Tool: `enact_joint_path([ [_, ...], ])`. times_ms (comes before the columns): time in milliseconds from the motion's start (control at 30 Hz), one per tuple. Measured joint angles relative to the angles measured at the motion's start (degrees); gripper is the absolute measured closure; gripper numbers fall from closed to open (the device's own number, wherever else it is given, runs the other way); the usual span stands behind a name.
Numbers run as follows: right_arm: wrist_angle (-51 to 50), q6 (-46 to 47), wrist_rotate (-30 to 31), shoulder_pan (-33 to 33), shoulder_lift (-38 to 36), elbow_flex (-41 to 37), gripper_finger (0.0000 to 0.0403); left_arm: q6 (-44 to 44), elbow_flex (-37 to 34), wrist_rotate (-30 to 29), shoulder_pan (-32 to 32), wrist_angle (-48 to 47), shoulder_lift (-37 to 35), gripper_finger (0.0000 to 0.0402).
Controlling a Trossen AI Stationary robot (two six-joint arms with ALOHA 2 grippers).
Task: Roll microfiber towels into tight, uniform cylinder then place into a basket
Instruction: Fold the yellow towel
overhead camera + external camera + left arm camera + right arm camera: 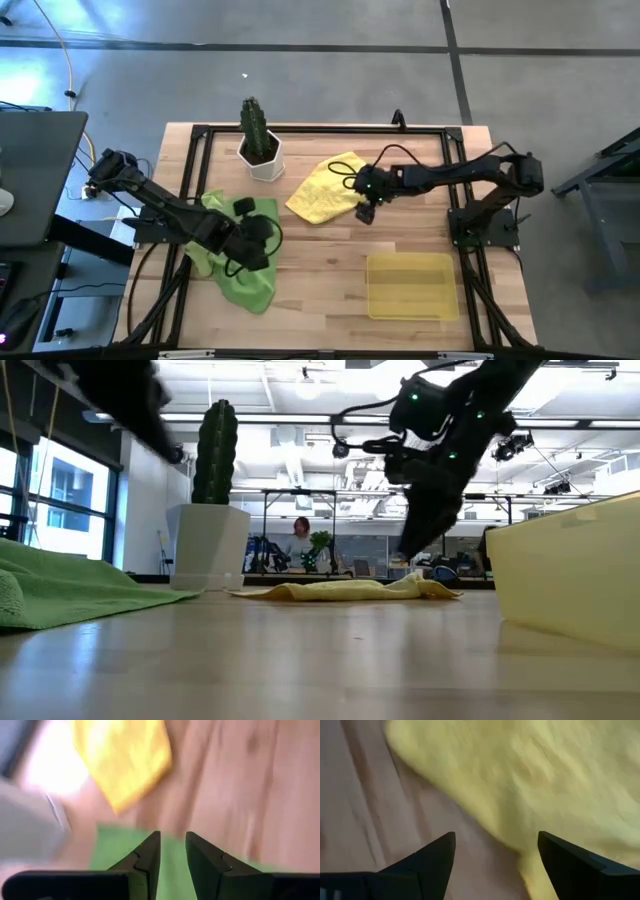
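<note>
A bright yellow towel [320, 190] lies crumpled and flat on the table behind the centre, also seen in the low view [340, 590]. A lime green towel lies in a loose heap at the near left [60, 590]. My left gripper [258, 230] hangs above the green heap, its fingers [150, 855] a narrow gap apart with nothing between them. My right gripper [365, 207] hovers open over the yellow towel's right edge [535, 780], fingers slanting down, clear of the cloth [415, 545]. The yellow basket [372, 290] stands at the near right.
A white pot with a cactus [262, 150] stands at the far edge, left of the yellow towel. The basket's wall [570, 580] rises close at the low view's right. Bare wood lies between the green heap and the basket. A person sits far off in the room.
</note>
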Motion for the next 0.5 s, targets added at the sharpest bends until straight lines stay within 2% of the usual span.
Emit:
enact_joint_path([
  [100, -4.63, -1.53, 4.47, -0.21, -0.20, -0.01, 0.0128, 4.87, 0.00, -2.89, 1.64, 6.53, 0.00, 0.0319],
  [233, -8.65, -1.04, 9.82, -0.23, 1.53, -0.02, 0.0128, 5.91, 0.00, -3.40, 3.92, 13.08, 0.00, 0.0319],
  [500, -10.07, -1.06, 13.09, -0.79, 6.83, -0.02, 0.0128, 11.54, 0.00, -3.36, 8.04, 15.31, 0.00, 0.0319],
])
